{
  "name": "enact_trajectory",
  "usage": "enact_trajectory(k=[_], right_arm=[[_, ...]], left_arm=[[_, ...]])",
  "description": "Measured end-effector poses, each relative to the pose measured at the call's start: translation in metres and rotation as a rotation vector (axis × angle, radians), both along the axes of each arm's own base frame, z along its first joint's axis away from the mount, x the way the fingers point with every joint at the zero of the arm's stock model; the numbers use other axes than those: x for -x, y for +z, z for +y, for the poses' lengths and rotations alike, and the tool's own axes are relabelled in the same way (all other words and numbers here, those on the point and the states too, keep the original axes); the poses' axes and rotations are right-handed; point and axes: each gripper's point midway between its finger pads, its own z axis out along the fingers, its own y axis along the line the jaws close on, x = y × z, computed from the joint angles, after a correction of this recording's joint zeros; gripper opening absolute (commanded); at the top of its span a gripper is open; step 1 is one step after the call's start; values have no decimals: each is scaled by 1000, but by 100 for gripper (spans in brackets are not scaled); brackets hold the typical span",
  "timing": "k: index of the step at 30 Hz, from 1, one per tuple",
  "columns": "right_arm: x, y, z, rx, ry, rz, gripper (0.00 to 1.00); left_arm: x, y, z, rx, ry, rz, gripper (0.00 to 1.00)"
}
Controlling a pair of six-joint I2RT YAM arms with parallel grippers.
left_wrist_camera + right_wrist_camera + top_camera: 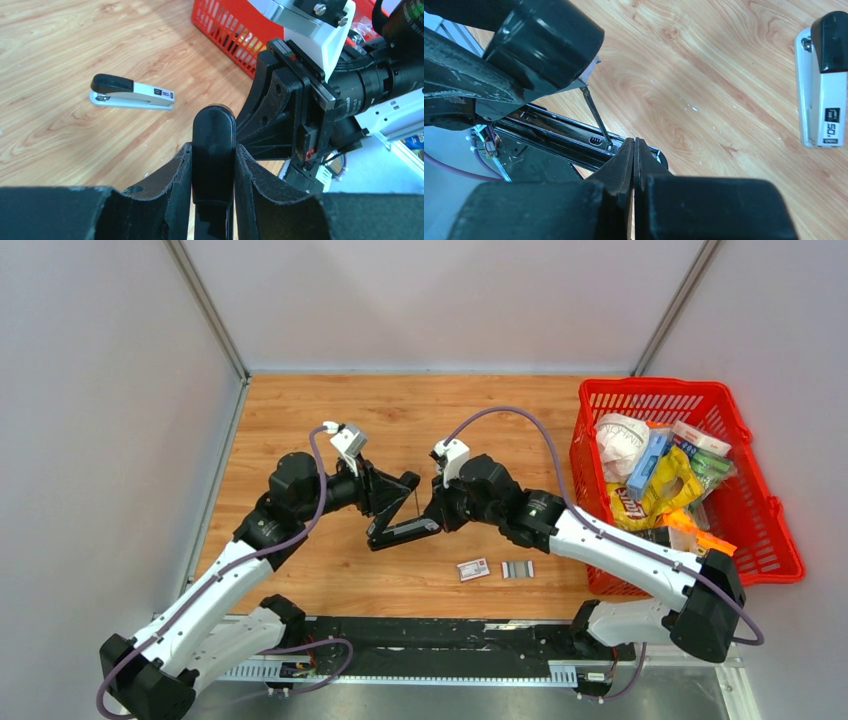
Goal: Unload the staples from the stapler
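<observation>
A black stapler point(400, 515) is held open above the table's middle, its top arm point(214, 135) raised off the base. My left gripper point(393, 490) point(214, 150) is shut on that top arm. My right gripper point(437, 512) point(634, 144) has its jaws pressed together, the tips at the end of the open magazine rail point(569, 135), beside a thin spring rod point(594, 112). I cannot see anything between its pads. A short ribbed silvery strip of staples point(517, 569) lies on the table near the front edge.
A small red-and-white box point(473, 569) lies left of the strip. A white-and-black stapler point(132, 95) point(821, 100) lies closed on the wood, hidden in the top view. A red basket point(760, 510) full of packets stands at the right.
</observation>
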Motion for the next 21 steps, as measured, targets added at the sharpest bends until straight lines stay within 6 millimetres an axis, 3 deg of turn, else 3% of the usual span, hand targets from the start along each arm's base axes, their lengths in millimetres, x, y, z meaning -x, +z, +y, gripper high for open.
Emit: enact_trajectory(k=[21], right_arm=[[21, -48, 45, -49, 51, 106, 0]], left_arm=[[-34, 19, 18, 118, 242, -47, 0]])
